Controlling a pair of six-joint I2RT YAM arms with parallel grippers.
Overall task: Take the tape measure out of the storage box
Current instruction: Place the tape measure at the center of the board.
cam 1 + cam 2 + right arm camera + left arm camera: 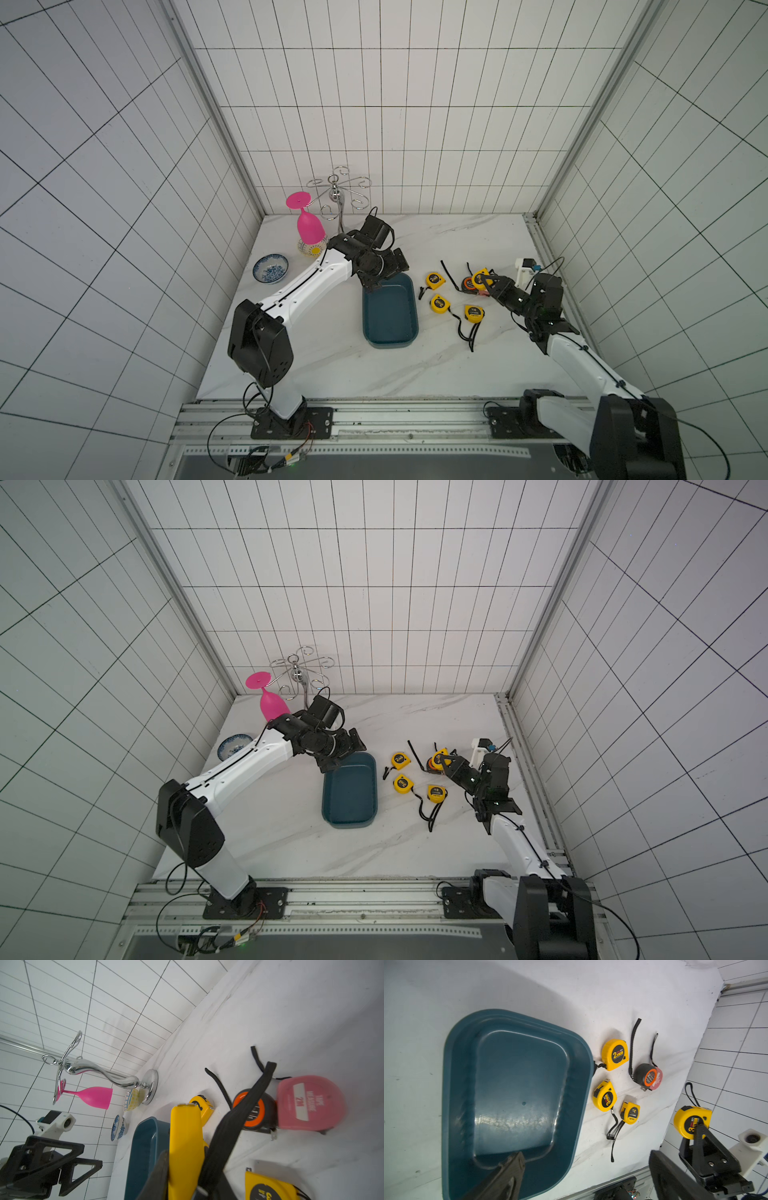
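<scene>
In both top views the right gripper is clamped on a yellow tape measure, clear of the empty storage box. Left wrist view: the left gripper gapes wide, holding nothing. Right wrist view: the tape measure's hard, smooth body, likely light, sits pinched across its flat sides; its label is hidden.
</scene>
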